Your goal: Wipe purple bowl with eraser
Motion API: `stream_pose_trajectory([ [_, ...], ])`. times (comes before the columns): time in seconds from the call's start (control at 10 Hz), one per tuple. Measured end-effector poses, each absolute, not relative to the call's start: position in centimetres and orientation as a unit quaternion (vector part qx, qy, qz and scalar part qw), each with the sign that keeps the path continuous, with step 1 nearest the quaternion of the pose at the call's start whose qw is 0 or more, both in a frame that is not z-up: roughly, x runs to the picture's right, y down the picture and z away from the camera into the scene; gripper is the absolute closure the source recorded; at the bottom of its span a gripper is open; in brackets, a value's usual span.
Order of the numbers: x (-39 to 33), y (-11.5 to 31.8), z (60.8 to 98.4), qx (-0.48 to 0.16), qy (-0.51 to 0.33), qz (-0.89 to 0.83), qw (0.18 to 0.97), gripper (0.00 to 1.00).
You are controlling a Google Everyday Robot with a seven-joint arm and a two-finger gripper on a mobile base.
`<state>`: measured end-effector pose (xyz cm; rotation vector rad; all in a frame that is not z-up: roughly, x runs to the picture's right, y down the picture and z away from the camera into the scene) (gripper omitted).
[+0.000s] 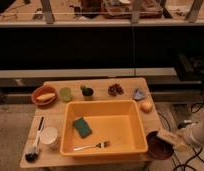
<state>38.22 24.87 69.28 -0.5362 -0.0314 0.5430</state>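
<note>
Gripper [176, 142] at the tabletop's right front corner, jaws clamped on eraser [165, 137], whose long axis points left over the bowl [156, 146] rim.

No legible text, labels, brands, numbers or signs anywhere in frame. Checked the yellow tub [137, 145] at centre, the white cup [49, 136] at lower left, the clutter on the upper shelf [115, 6] at top: nothing readable on any. Gripper [169, 140] at lower right, shut on the eraser [166, 137] over the purple bowl [156, 147]; no markings readable on these either.
</note>
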Motion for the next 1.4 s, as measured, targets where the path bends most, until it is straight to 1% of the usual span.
stream_pose_trajectory([
  [0.4, 37.1, 24.5, 70.7, -0.262, -0.021, 0.253, 0.931, 1.00],
  [0.7, 35.1, 24.4, 70.3, -0.259, -0.028, 0.228, 0.938, 1.00],
  [1.0, 31.8, 25.8, 69.8, -0.268, -0.038, 0.192, 0.943, 1.00],
  [1.4, 31.8, 26.6, 68.9, -0.270, -0.042, 0.181, 0.945, 1.00],
])
